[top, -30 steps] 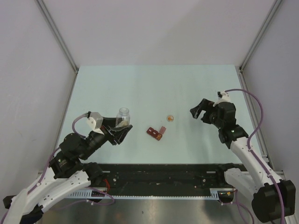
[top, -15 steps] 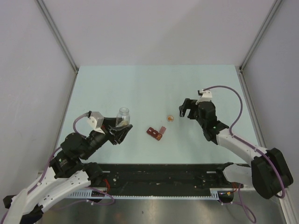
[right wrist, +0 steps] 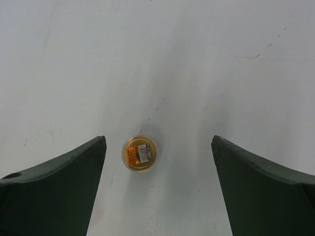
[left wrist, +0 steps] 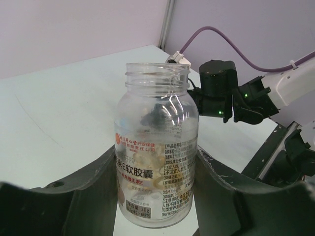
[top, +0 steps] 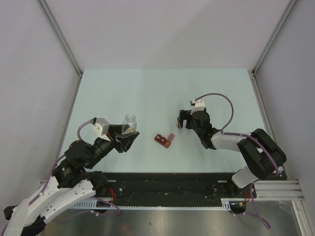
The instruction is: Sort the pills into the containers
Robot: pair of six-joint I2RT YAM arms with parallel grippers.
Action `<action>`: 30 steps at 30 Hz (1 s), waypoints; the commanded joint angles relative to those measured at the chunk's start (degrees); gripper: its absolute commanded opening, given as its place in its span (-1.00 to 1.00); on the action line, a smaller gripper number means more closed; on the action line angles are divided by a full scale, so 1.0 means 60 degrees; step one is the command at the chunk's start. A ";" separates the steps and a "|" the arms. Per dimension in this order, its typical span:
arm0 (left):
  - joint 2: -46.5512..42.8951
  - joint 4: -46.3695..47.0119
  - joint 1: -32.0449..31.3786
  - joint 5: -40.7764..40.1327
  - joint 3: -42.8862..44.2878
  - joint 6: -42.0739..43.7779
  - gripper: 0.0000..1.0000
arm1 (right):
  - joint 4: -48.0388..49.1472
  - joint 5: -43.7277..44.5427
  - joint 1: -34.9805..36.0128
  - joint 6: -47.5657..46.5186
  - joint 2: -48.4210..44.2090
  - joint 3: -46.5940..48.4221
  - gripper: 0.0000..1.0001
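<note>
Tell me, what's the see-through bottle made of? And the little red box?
The bottle looks like clear, glossy plastic, maybe glass: you see through it and light glints on its wall. The red box is probably plastic, solid dark red, but too small here to be sure.

In the top view the round cap is covered by the right gripper, and the pill box is shown too small for its lids to be judged open or closed. In the left wrist view the contents of the bottle are blurred behind its label, and the left gripper is cut off by the lower edge.
</note>
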 commanded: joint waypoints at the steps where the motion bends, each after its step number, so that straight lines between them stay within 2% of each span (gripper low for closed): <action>1: -0.0024 0.0152 -0.0043 -0.0238 0.0009 -0.0085 -0.99 | 0.0791 0.0244 -0.0008 -0.0106 0.0323 0.0058 0.86; 6: -0.0157 0.0137 -0.0043 -0.0297 -0.0093 -0.0085 -0.99 | 0.0132 -0.0695 0.0035 -0.0135 0.0266 0.0043 0.83; 12: -0.0112 0.0078 -0.0043 -0.0297 -0.0079 -0.0027 -0.99 | 0.0380 -0.1135 0.0284 -0.0296 0.0309 -0.0177 0.83; 21: -0.0259 -0.0024 -0.0043 -0.0472 -0.0137 0.0061 -0.99 | 0.0512 -0.0917 0.0285 -0.0355 0.0675 -0.0133 0.79; 30: -0.0332 -0.0141 -0.0043 -0.0546 -0.0079 0.0178 -0.99 | -0.0059 -0.0740 0.0299 -0.0091 0.1203 0.0496 0.70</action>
